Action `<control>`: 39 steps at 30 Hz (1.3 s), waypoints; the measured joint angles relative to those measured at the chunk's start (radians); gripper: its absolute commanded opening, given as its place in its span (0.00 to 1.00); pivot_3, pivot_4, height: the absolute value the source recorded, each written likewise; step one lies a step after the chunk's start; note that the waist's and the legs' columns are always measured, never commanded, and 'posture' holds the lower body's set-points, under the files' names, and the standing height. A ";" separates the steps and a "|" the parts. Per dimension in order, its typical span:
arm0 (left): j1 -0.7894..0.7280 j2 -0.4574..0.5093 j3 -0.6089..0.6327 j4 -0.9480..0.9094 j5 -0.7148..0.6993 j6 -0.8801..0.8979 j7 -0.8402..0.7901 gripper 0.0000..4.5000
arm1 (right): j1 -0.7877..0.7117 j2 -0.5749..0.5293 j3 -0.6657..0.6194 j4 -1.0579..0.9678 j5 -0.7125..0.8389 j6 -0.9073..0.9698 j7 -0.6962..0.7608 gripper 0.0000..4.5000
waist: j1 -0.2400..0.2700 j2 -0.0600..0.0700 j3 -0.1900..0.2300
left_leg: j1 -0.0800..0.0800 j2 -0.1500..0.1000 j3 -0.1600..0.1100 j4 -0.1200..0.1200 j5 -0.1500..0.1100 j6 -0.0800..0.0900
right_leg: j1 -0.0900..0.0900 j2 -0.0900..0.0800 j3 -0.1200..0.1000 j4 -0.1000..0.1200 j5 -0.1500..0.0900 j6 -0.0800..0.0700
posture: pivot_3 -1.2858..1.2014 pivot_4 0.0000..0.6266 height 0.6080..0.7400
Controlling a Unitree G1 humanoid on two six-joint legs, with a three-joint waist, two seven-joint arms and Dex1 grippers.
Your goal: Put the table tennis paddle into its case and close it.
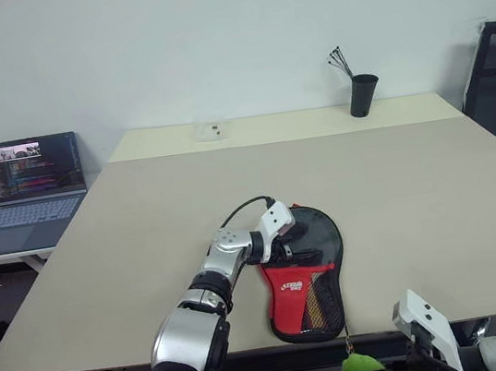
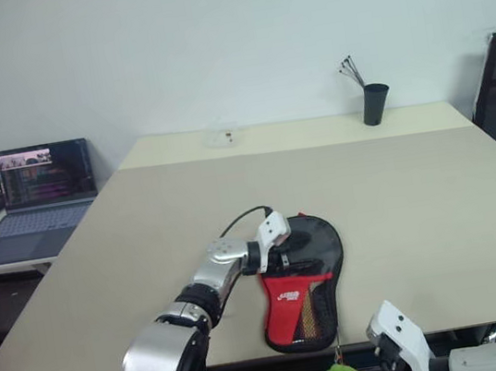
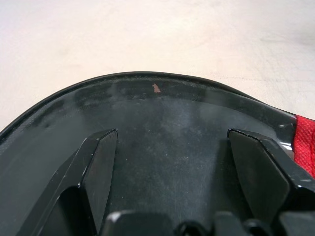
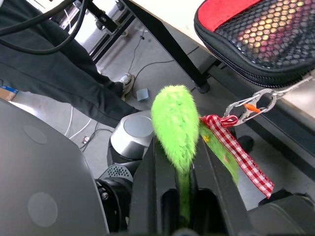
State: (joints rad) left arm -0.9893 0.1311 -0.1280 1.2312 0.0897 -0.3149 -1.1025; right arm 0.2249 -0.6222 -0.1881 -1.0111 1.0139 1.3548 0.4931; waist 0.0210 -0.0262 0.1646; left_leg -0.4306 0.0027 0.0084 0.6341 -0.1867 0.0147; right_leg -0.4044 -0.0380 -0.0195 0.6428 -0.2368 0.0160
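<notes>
With left gripper (image 1: 296, 242) spread wide, fingers pressed flat on the round black head of the case (image 1: 311, 279) lying at the table (image 1: 401, 209) near edge, let right gripper (image 4: 183, 162), clamped on the green tag (image 4: 173, 120) below that edge, open to release it; table tennis paddle not discernible, presumably inside.

Left claw (image 1: 296, 244) spread, right claw (image 4: 183, 162) clamped
</notes>
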 measured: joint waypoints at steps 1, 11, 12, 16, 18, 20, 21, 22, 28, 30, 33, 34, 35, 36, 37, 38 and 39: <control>0.000 0.000 0.000 0.000 0.000 -0.001 0.000 0.86 | 0.000 -0.003 0.002 0.003 0.004 -0.010 -0.003 0.06 | 0.000 0.000 0.000 | 0.000 0.000 0.000 0.000 0.000 0.000 | 0.000 0.000 0.000 0.000 0.000 0.000 | 0.52 0.24 1.00; -0.001 -0.007 0.000 0.000 0.003 -0.015 0.003 0.86 | -0.059 -0.101 -0.035 0.039 0.202 -0.147 -0.033 0.69 | 0.000 -0.001 0.000 | 0.000 0.000 0.000 0.000 0.000 0.000 | 0.000 0.000 0.000 -0.001 0.000 0.000 | 0.52 0.24 1.00; -0.001 -0.009 0.001 0.000 0.002 -0.015 0.002 0.86 | -0.074 -0.109 -0.039 0.060 0.225 -0.159 -0.040 0.69 | 0.000 -0.001 0.001 | 0.000 0.000 0.000 0.000 0.000 0.000 | 0.000 0.000 0.000 -0.001 0.000 0.000 | 0.52 0.24 1.00; -0.001 -0.017 0.023 -0.001 -0.012 -0.017 -0.003 0.86 | -0.198 -0.117 -0.048 0.172 0.261 -0.223 -0.062 0.69 | 0.000 -0.002 0.002 | -0.001 0.000 0.001 0.000 0.000 0.000 | 0.000 0.000 0.000 -0.001 0.000 0.000 | 0.52 0.24 1.00; 0.001 -0.020 0.037 -0.010 -0.032 -0.018 -0.027 0.86 | -0.281 -0.117 -0.043 0.237 0.218 -0.270 -0.063 0.69 | 0.000 -0.003 0.005 | -0.002 -0.001 0.000 0.000 0.000 0.000 | -0.001 0.000 0.000 -0.001 0.000 0.000 | 0.52 0.24 1.00; 0.006 -0.018 0.053 -0.046 -0.063 -0.018 -0.070 0.86 | -0.355 -0.116 -0.024 0.302 0.142 -0.325 -0.055 0.69 | 0.000 -0.006 0.009 | -0.003 0.000 0.001 0.000 0.000 0.000 | -0.003 0.000 0.000 -0.001 0.000 0.000 | 0.52 0.24 1.00; 0.008 -0.008 0.059 -0.077 -0.084 -0.015 -0.093 0.86 | -0.388 -0.115 -0.009 0.334 0.105 -0.350 -0.041 0.69 | 0.000 -0.007 0.010 | -0.004 0.000 0.001 -0.001 0.000 0.000 | -0.004 0.000 0.000 -0.001 0.000 0.000 | 0.52 0.24 1.00; 0.012 0.008 0.070 -0.122 -0.109 -0.003 -0.117 0.86 | -0.426 -0.115 0.011 0.372 0.058 -0.387 -0.020 0.69 | -0.003 -0.008 0.011 | -0.004 0.000 0.002 -0.002 0.000 0.000 | -0.005 0.001 0.002 -0.001 0.002 0.004 | 0.52 0.24 1.00; 0.199 0.190 0.137 -0.565 -0.242 0.196 -0.167 0.86 | -0.608 -0.080 0.138 0.648 -0.198 -0.612 0.153 0.69 | -0.034 -0.006 0.013 | -0.002 0.003 0.004 -0.006 -0.001 -0.001 | -0.007 0.005 0.006 0.001 0.002 0.003 | 0.52 0.24 1.00; 0.309 0.247 0.145 -0.737 -0.281 0.304 -0.158 0.86 | -0.650 -0.066 0.148 0.763 -0.248 -0.660 0.200 0.69 | -0.036 -0.006 0.014 | -0.002 0.004 0.003 -0.006 -0.001 -0.001 | -0.007 0.005 0.005 0.001 0.001 0.002 | 0.52 0.24 1.00; 0.501 0.336 0.165 -1.020 -0.345 0.477 -0.118 0.86 | -0.723 -0.043 0.164 0.939 -0.318 -0.723 0.274 0.69 | -0.033 -0.005 0.015 | -0.002 0.005 0.003 -0.005 -0.001 -0.001 | -0.007 0.005 0.005 0.002 0.001 0.002 | 0.52 0.24 1.00; 0.538 0.356 0.170 -1.073 -0.360 0.512 -0.110 0.86 | -0.736 -0.042 0.168 0.974 -0.335 -0.740 0.291 0.69 | -0.031 -0.004 0.016 | -0.002 0.005 0.003 -0.005 -0.001 -0.001 | -0.007 0.005 0.005 0.002 0.001 0.002 | 0.52 0.24 1.00; 0.607 0.394 0.187 -1.163 -0.387 0.563 -0.101 0.86 | -0.759 -0.040 0.175 1.031 -0.362 -0.770 0.325 0.69 | -0.030 -0.004 0.016 | -0.002 0.005 0.004 -0.005 -0.001 -0.001 | -0.007 0.005 0.005 0.002 0.001 0.001 | 0.52 0.24 1.00; 0.660 0.420 0.202 -1.222 -0.406 0.597 -0.093 0.86 | -0.775 -0.042 0.176 1.084 -0.384 -0.793 0.355 0.69 | -0.028 -0.003 0.016 | -0.001 0.005 0.004 -0.005 -0.001 -0.001 | -0.007 0.005 0.005 0.002 0.000 -0.001 | 0.52 0.24 1.00; 0.697 0.438 0.214 -1.261 -0.416 0.622 -0.083 0.86 | -0.789 -0.047 0.177 1.136 -0.407 -0.811 0.381 0.69 | -0.023 -0.003 0.016 | -0.001 0.005 0.003 -0.005 -0.001 -0.001 | -0.007 0.005 0.005 0.002 -0.001 -0.002 | 0.52 0.24 1.00; 0.718 0.449 0.217 -1.282 -0.424 0.638 -0.073 0.86 | -0.802 -0.051 0.178 1.186 -0.425 -0.824 0.406 0.69 | -0.018 -0.002 0.017 | -0.001 0.005 0.003 -0.004 -0.001 -0.001 | -0.007 0.005 0.005 0.002 -0.002 -0.004 | 0.52 0.24 1.00; 0.740 0.461 0.220 -1.298 -0.429 0.646 -0.062 0.86 | -0.819 -0.055 0.182 1.232 -0.448 -0.834 0.436 0.69 | -0.014 -0.002 0.017 | -0.001 0.005 0.004 -0.004 -0.001 -0.001 | -0.007 0.004 0.005 0.002 -0.002 -0.005 | 0.52 0.24 1.00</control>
State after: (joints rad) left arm -0.2497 0.5920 0.0919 -0.0667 -0.3394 0.3308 -1.1649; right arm -0.5938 -0.6772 -0.0058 0.2209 0.5663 0.5206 0.9289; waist 0.0067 -0.0278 0.1819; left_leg -0.4321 0.0074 0.0123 0.6302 -0.1876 0.0133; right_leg -0.4110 -0.0340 -0.0149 0.6449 -0.2387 0.0111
